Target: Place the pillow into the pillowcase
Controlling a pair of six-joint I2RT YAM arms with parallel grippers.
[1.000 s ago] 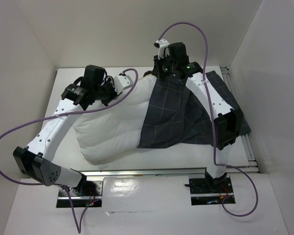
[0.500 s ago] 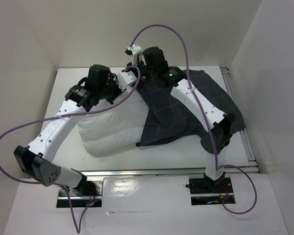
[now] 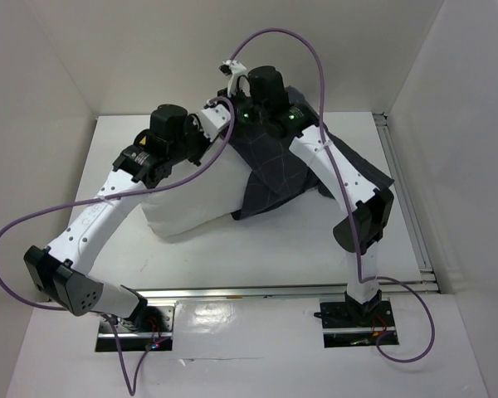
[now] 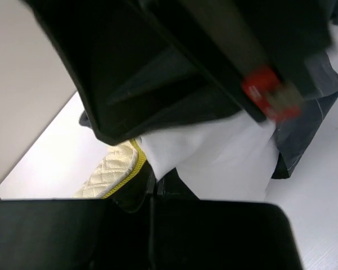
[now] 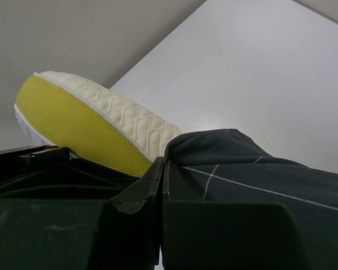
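Observation:
The white pillow (image 3: 191, 199) lies left of centre, its far end raised. Its yellow band shows in the left wrist view (image 4: 114, 170) and the right wrist view (image 5: 73, 124). The dark grid-patterned pillowcase (image 3: 275, 166) is bunched over the pillow's right end, hanging from the back centre. My left gripper (image 3: 220, 133) is shut on a corner of white pillow cloth (image 4: 174, 152) beside the band. My right gripper (image 3: 246, 123) is shut on the pillowcase's edge (image 5: 236, 163), right next to the left gripper. The pillowcase's opening is hidden.
White walls close in the table (image 3: 274, 249) on the left, back and right. A metal rail (image 3: 402, 191) runs along the table's right edge. Purple cables loop above both arms.
The right gripper has pulled the pillowcase left and up, bunching it at the back centre. The pillow has been drawn up and back, so it covers less table. The grippers have come close together.

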